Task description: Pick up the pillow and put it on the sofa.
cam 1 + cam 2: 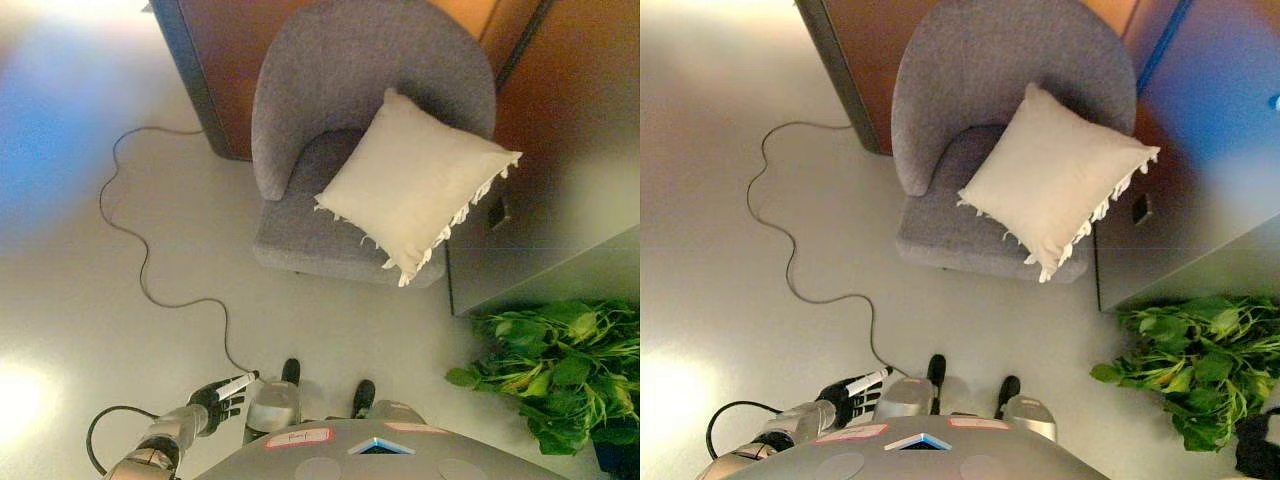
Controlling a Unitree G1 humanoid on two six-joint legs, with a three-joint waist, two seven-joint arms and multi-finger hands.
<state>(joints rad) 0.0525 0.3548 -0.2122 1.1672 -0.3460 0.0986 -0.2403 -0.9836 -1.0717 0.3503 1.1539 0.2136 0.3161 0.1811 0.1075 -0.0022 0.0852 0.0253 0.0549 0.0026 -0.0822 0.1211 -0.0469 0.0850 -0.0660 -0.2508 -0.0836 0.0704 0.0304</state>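
Note:
A cream square pillow (pixel 410 185) with a fringed edge rests on the seat of a grey round-backed sofa chair (pixel 330 80), leaning against its backrest and right side. It also shows in the right eye view (pixel 1055 180). My left hand (pixel 225 398) hangs low at the bottom left, well short of the chair, with its fingers relaxed and holding a white marker. My right hand shows in no view.
A thin grey cable (pixel 140 250) snakes over the pale floor left of the chair. A green leafy plant (pixel 555 365) stands at the lower right. A grey cabinet (pixel 560 240) sits right of the chair, with a wooden wall (pixel 215 50) behind.

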